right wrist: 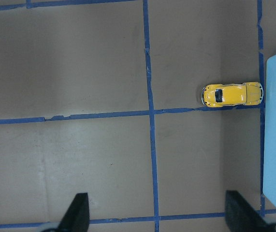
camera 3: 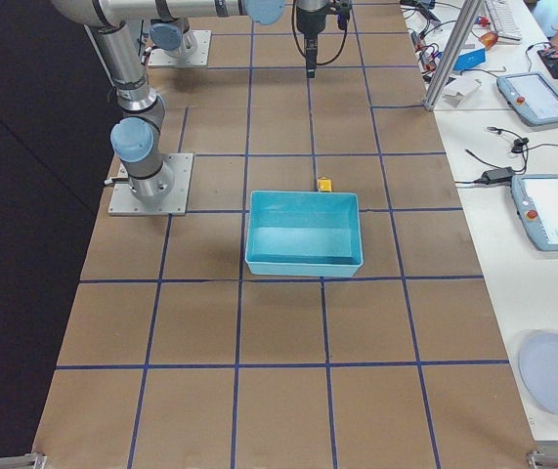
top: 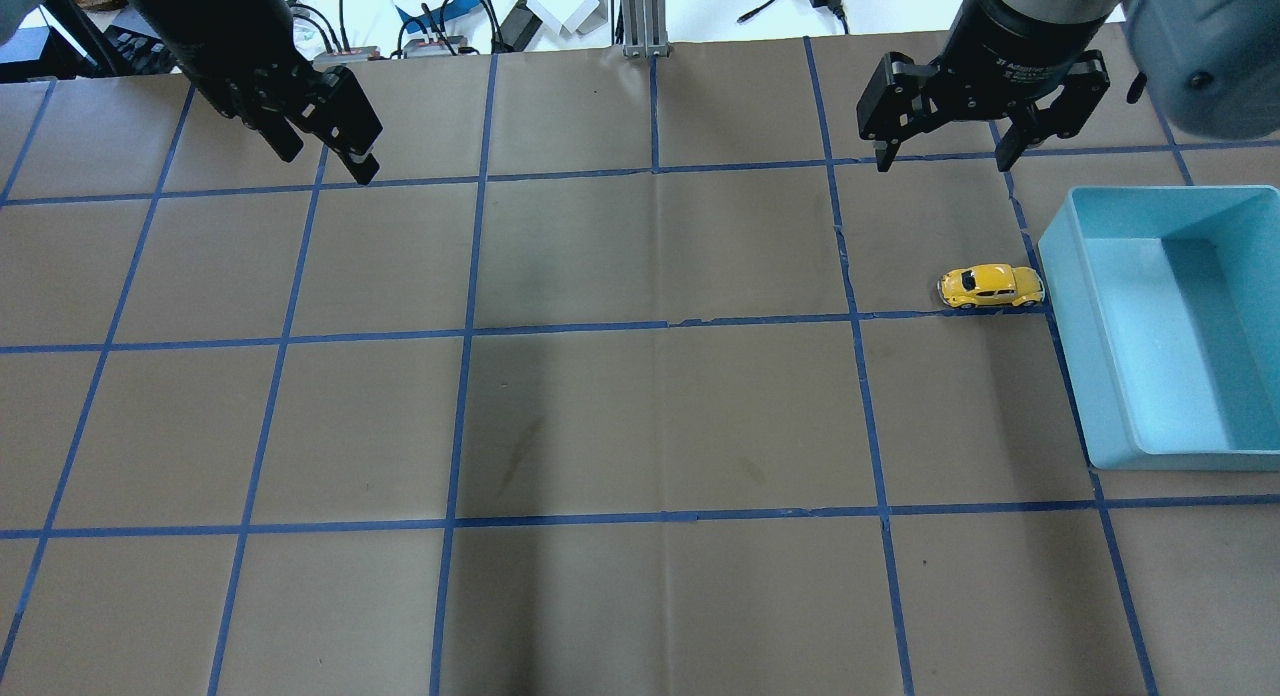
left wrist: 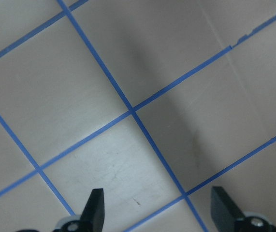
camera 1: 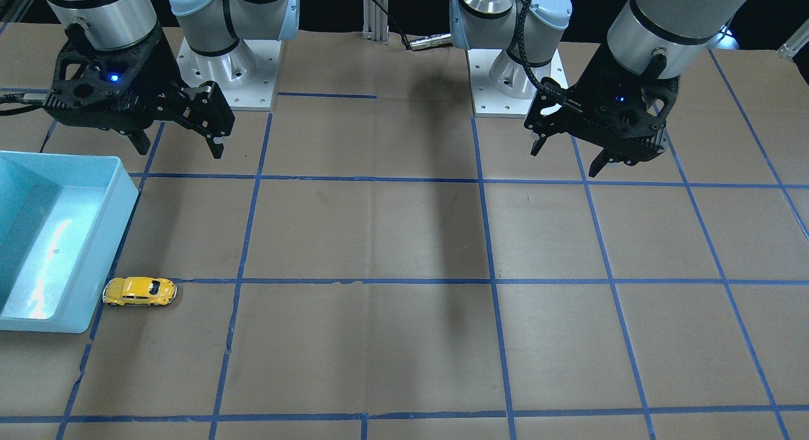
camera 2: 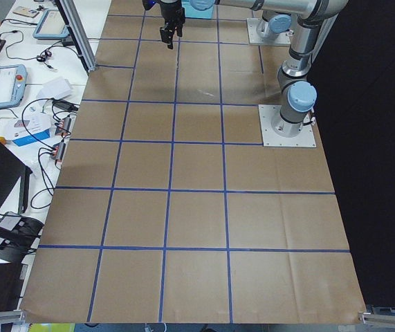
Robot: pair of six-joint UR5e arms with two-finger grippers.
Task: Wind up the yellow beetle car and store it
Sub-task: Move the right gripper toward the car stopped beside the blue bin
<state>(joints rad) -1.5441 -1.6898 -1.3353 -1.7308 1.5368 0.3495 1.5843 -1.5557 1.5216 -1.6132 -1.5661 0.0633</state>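
Observation:
The yellow beetle car (top: 990,286) stands on its wheels on the brown paper, right beside the light blue bin (top: 1060,246). It also shows in the front view (camera 1: 139,291), the right wrist view (right wrist: 232,94) and the right side view (camera 3: 325,183). My right gripper (top: 943,161) is open and empty, hanging above the table on the far side of the car. In its wrist view (right wrist: 159,215) the car lies ahead and to the right. My left gripper (top: 325,161) is open and empty, far away at the table's other side, above bare paper (left wrist: 159,212).
The bin (camera 1: 95,238) is empty and open-topped, at the robot's right end (camera 3: 303,234). Blue tape lines grid the paper. The two arm bases (camera 1: 227,67) stand at the robot's edge. Cables and tablets lie on a white bench (camera 3: 542,147) beyond the table.

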